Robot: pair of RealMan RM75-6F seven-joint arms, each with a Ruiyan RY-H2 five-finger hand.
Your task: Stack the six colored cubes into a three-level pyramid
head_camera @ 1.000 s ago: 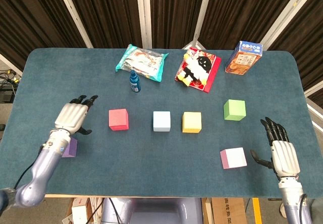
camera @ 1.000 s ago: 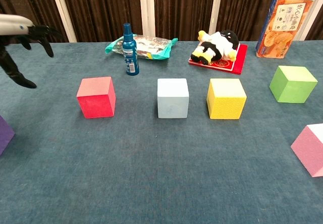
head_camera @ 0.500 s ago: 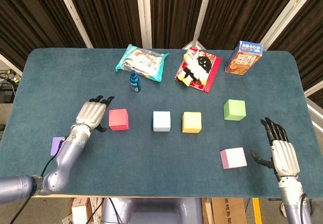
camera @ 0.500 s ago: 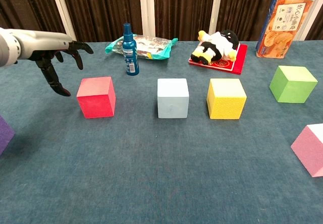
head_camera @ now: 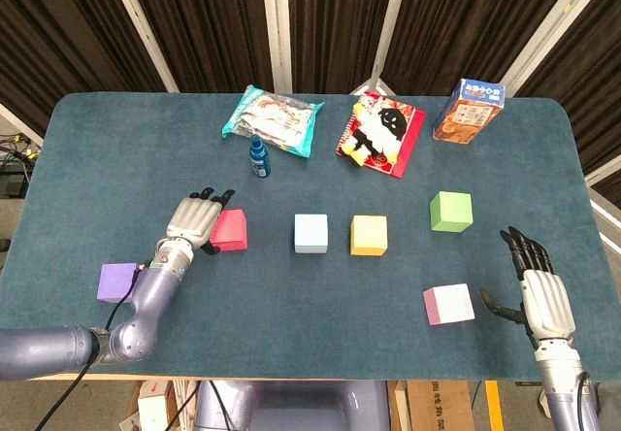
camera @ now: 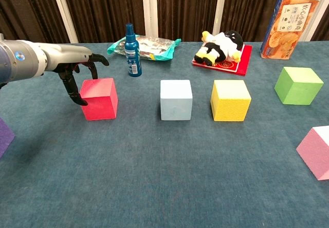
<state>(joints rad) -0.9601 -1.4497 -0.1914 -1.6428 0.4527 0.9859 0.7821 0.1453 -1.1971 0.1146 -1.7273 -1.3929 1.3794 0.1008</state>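
Note:
My left hand (head_camera: pixel 197 219) (camera: pixel 77 69) hovers at the left edge of the red cube (head_camera: pixel 233 229) (camera: pixel 100 99). Its fingers reach behind the cube and its thumb hangs beside the left face, holding nothing. The light blue cube (head_camera: pixel 310 233) and the yellow cube (head_camera: pixel 369 235) stand in a row to the right of the red one. The green cube (head_camera: pixel 451 211) sits further right. The purple cube (head_camera: pixel 116 281) lies at the front left. My right hand (head_camera: pixel 539 293) rests open, just right of the pink cube (head_camera: pixel 448 304).
A blue spray bottle (head_camera: pixel 258 155) stands just behind the red cube. A snack bag (head_camera: pixel 273 118), a plush toy on a red pack (head_camera: pixel 380 132) and an orange box (head_camera: pixel 469 110) line the back of the table.
My left hand has swept right from above the purple cube to the red cube's left edge, uncovering the purple cube. The right hand and all cubes have stayed put.

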